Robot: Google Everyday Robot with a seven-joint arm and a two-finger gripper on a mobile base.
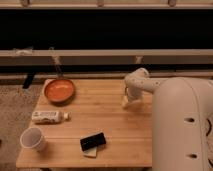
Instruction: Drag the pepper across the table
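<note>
The light-wood table (102, 117) fills the middle of the camera view. My gripper (128, 102) points down at the right part of the tabletop, close to or on the wood, below the white bent arm (138, 80). The pepper is hidden or out of view; no small dark-red thing shows on the table or at the gripper.
A round orange pan (60, 91) sits at the table's back left. A white bottle (48, 116) lies at the left edge. A white cup (33, 138) stands at the front left. A black object on a pale pad (93, 142) lies near the front edge. My white body (182, 127) covers the right side.
</note>
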